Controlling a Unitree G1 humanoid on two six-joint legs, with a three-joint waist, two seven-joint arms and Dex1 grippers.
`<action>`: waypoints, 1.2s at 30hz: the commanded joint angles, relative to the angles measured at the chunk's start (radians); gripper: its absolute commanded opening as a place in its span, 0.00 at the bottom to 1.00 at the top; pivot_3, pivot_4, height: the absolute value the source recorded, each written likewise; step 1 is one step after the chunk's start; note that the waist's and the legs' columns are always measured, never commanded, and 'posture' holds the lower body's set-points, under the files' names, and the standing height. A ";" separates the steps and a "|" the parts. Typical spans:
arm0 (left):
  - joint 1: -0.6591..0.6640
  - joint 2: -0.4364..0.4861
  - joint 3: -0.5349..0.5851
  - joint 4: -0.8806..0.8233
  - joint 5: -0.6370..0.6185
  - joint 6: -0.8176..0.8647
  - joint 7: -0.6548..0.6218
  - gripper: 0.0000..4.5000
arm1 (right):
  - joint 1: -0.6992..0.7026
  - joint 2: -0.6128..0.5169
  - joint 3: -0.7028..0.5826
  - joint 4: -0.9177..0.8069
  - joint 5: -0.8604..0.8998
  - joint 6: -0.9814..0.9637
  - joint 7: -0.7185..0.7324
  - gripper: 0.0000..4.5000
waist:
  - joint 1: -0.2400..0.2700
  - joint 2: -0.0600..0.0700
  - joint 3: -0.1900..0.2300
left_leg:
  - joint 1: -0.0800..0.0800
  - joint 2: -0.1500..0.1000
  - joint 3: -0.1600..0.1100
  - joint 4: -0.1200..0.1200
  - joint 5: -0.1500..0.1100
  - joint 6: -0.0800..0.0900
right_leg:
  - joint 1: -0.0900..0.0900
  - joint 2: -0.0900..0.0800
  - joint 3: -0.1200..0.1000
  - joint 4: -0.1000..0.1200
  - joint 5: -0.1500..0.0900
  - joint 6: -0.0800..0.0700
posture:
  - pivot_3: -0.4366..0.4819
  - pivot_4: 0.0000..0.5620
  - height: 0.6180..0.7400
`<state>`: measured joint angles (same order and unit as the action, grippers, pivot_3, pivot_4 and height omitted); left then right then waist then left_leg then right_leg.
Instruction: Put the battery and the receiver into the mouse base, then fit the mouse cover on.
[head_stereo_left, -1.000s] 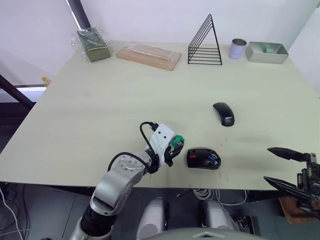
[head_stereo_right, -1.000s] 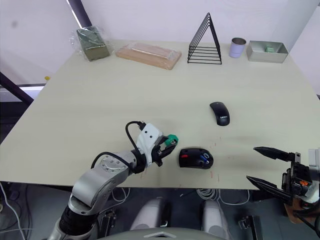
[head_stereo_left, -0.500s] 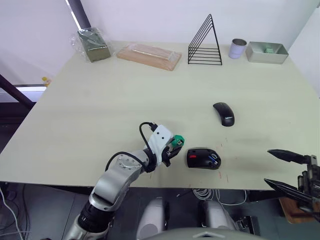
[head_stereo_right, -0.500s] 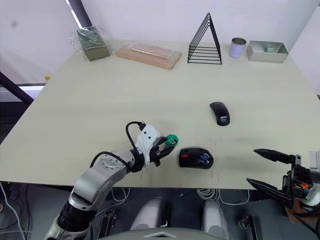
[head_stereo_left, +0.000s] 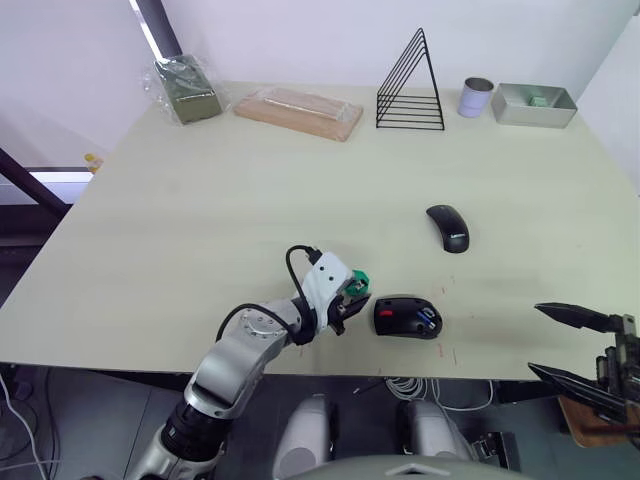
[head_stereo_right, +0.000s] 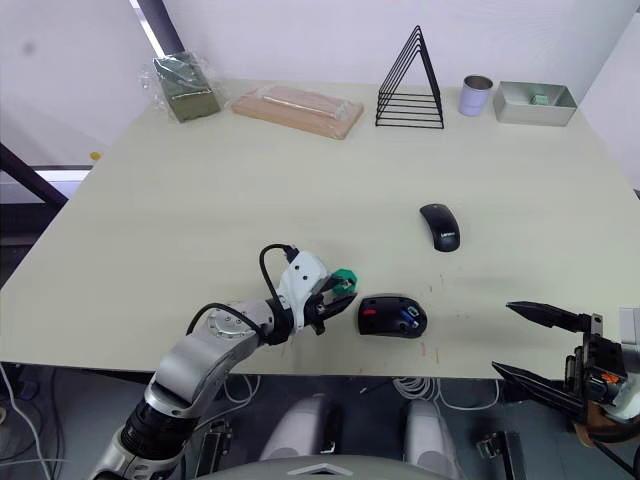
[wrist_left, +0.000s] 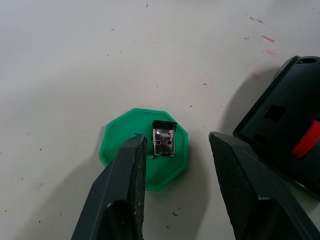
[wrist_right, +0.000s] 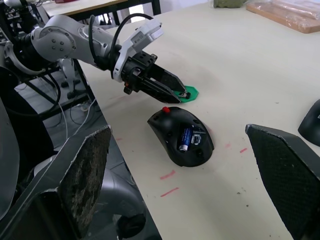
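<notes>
left gripper (wrist_left: 175, 165) is spread narrowly over the green disc (wrist_left: 145, 152), fingers either side of the receiver (wrist_left: 164, 139), which lies on the disc, gripping nothing. left wrist view shows that nub clearly; the eye views show part of the green disc. mouse base (head_stereo_left: 406, 317) sits just beside the disc; right wrist view shows the battery (wrist_right: 185, 138) inside it. mouse cover (head_stereo_left: 447, 228) lies well apart from the base. right gripper (head_stereo_right: 548, 349) is wide open, empty, off the table (head_stereo_left: 200, 200) edge.
</notes>
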<state>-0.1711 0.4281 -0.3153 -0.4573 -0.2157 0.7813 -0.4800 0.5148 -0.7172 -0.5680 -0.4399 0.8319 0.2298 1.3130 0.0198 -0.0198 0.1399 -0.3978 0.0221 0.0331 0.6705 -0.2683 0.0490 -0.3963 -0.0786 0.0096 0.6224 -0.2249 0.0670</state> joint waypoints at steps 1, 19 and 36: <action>-0.011 0.005 0.029 0.005 -0.006 -0.045 -0.025 0.47 | 0.006 0.011 -0.032 -0.030 0.014 -0.015 -0.005 1.00 | 0.000 0.000 0.000 | 0.000 0.000 0.000 0.000 0.000 0.000 | 0.000 0.000 0.000 0.000 0.000 0.000 | 0.48 0.27 1.00; -0.027 0.058 0.084 0.060 -0.025 -0.104 -0.132 0.47 | -0.010 -0.001 0.046 -0.067 -0.065 -0.077 0.060 1.00 | -0.001 0.000 0.000 | 0.000 0.000 0.000 0.000 0.000 0.000 | 0.000 0.000 0.000 0.000 0.000 0.000 | 0.48 0.27 1.00; -0.065 0.093 0.046 0.072 0.004 -0.125 -0.180 0.47 | -0.012 0.031 0.114 -0.084 -0.094 -0.106 0.020 1.00 | 0.001 0.000 0.000 | 0.000 0.000 0.000 0.000 0.000 0.000 | 0.000 0.000 -0.001 0.000 0.000 0.000 | 0.48 0.27 1.00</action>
<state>-0.2210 0.5205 -0.2562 -0.3724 -0.2171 0.6775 -0.6500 0.4992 -0.6894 -0.4402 -0.5007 0.7278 0.1455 1.3344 0.0203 -0.0193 0.1404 -0.3979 0.0221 0.0331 0.6705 -0.2683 0.0490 -0.3963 -0.0789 0.0089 0.6224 -0.2248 0.0670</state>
